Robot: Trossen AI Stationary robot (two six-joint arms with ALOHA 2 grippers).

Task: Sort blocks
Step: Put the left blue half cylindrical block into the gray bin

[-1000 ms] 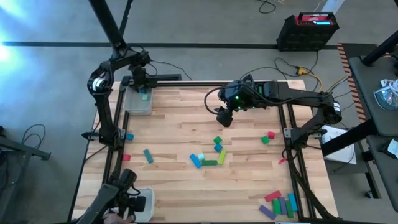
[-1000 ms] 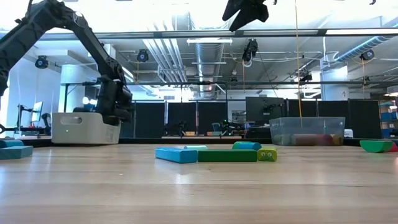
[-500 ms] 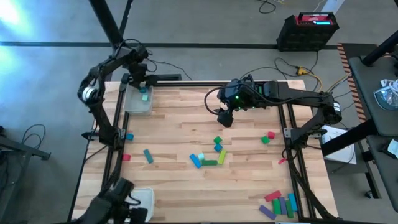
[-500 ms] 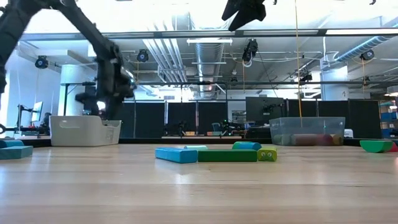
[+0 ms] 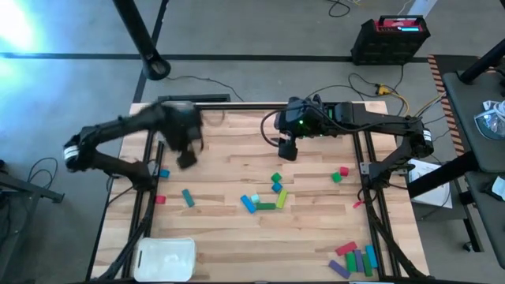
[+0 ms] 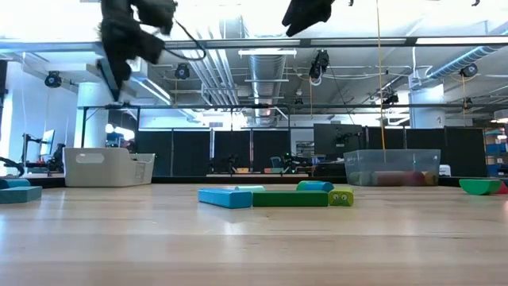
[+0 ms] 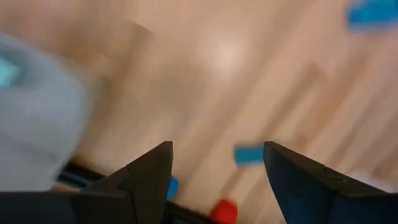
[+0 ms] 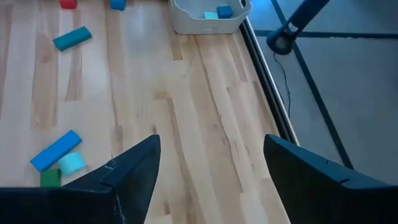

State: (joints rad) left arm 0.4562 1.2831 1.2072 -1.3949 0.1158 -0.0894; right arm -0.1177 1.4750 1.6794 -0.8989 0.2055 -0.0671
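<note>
Two arms, three trays and roughly sixteen loose blocks, cubes and bars

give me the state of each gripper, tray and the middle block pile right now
left gripper: fingers open, empty, above the table's left part
right gripper: fingers open, empty, raised over the table's far middle
grey tray: upright, two blue blocks inside
white tray: no blocks inside
clear tray: upright, blocks inside
middle block pile: lying loose on the table, untouched
</note>
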